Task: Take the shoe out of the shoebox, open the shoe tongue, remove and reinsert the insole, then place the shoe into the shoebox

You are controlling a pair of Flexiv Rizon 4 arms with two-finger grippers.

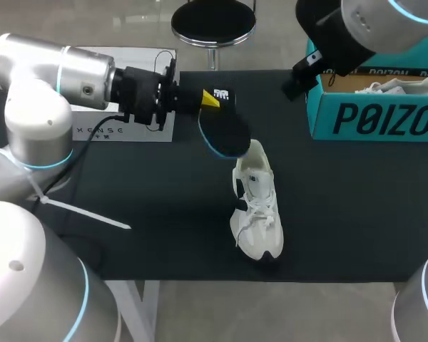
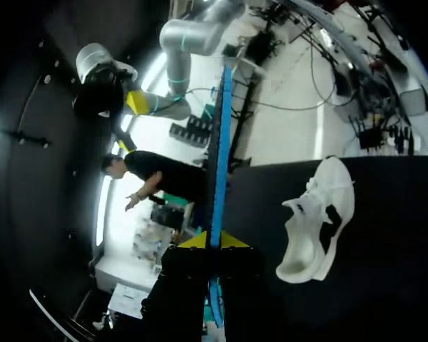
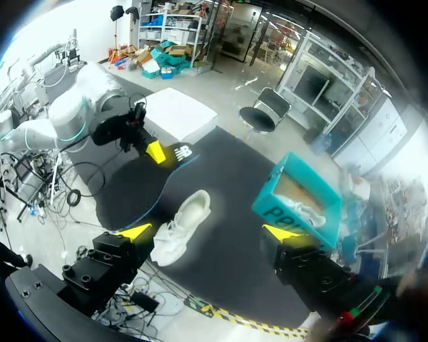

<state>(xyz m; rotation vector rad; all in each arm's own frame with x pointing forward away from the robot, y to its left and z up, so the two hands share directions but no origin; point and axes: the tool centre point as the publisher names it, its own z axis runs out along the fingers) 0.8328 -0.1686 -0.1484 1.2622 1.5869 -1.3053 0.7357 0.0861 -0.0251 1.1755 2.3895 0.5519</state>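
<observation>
A white shoe (image 1: pixel 256 203) lies on the black table mat, heel toward the far side, toe toward the near edge; it also shows in the left wrist view (image 2: pixel 315 217) and the right wrist view (image 3: pixel 180 226). My left gripper (image 1: pixel 210 99) is shut on a dark insole (image 1: pixel 224 131) with a blue edge, held in the air just above and behind the shoe's heel. Seen edge-on, the insole (image 2: pixel 219 149) rises between the yellow fingertips. My right gripper (image 3: pixel 212 231) stands open high over the table, nothing between its fingers. The teal shoebox (image 1: pixel 374 107) at the far right holds another white shoe (image 1: pixel 401 87).
A white box lid (image 1: pixel 132 114) lies at the far left of the table behind my left arm. A white cable tie (image 1: pixel 85 211) sticks out over the mat's left side. A black stool (image 1: pixel 213 21) stands beyond the far edge.
</observation>
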